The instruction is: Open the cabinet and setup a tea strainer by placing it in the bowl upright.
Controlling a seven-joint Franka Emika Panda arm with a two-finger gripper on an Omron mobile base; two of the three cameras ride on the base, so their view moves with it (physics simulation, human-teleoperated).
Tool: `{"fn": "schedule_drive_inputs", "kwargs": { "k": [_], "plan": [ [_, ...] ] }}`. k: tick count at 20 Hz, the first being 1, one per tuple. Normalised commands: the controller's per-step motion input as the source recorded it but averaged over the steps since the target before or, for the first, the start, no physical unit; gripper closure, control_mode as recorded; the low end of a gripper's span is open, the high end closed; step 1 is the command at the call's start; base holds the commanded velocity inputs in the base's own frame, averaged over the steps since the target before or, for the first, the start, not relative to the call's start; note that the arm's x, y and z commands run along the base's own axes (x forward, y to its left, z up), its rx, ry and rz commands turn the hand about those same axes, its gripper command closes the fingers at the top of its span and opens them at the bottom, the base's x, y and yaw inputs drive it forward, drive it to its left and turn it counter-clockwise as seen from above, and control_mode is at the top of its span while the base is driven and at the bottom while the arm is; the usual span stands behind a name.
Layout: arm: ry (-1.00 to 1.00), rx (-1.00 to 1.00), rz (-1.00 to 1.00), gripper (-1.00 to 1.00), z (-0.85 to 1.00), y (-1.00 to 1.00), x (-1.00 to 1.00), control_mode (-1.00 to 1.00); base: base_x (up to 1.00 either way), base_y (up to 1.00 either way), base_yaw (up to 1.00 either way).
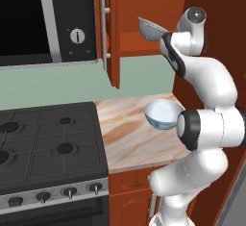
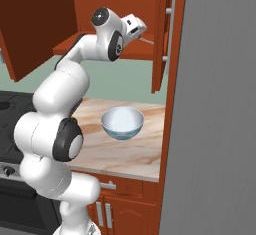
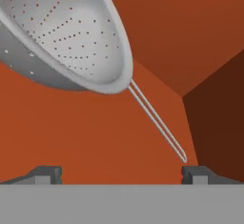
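Left of the jaws hang the microwave (image 1: 48,20) and the open cabinet (image 1: 111,37) door. The gripper (image 3: 121,173) stands wide open, holding nothing; the tea strainer (image 3: 66,37) lies just ahead on the shelf. The bowl (image 2: 122,123) sits below on the counter (image 2: 135,149).

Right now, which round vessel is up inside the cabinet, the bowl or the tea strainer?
The tea strainer, grey perforated metal with a thin handle, sits inside the cabinet; the bowl stands below on the counter.

Microwave (image 1: 72,16) panel labels – too blurred to read.
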Motion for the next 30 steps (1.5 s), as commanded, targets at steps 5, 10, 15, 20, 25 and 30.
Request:
{"fn": "schedule_drive_inputs", "kwargs": {
  "k": [5, 10, 15, 20, 25, 30],
  "plan": [
    [0.05, 0.00, 0.02, -1.00, 0.00, -0.11, 0.39, -1.00, 0.00, 0.00, 0.00],
    [0.01, 0.00, 0.03, -1.00, 0.00, -0.16, 0.38, -1.00, 0.00, 0.00, 0.00],
    [0.00, 0.00, 0.04, -1.00, 0.00, -0.12, 0.32, -1.00, 0.00, 0.00, 0.00],
    [0.03, 0.00, 0.04, -1.00, -0.04, -0.03, 0.20, -1.00, 0.00, 0.00, 0.00],
    [0.07, -0.01, 0.03, -1.00, -0.08, -0.03, 0.12, -1.00, 0.00, 0.00, 0.00],
    [0.05, -0.03, 0.02, -1.00, -0.11, -0.02, 0.13, -1.00, 0.00, 0.00, 0.00]
  ]
}}
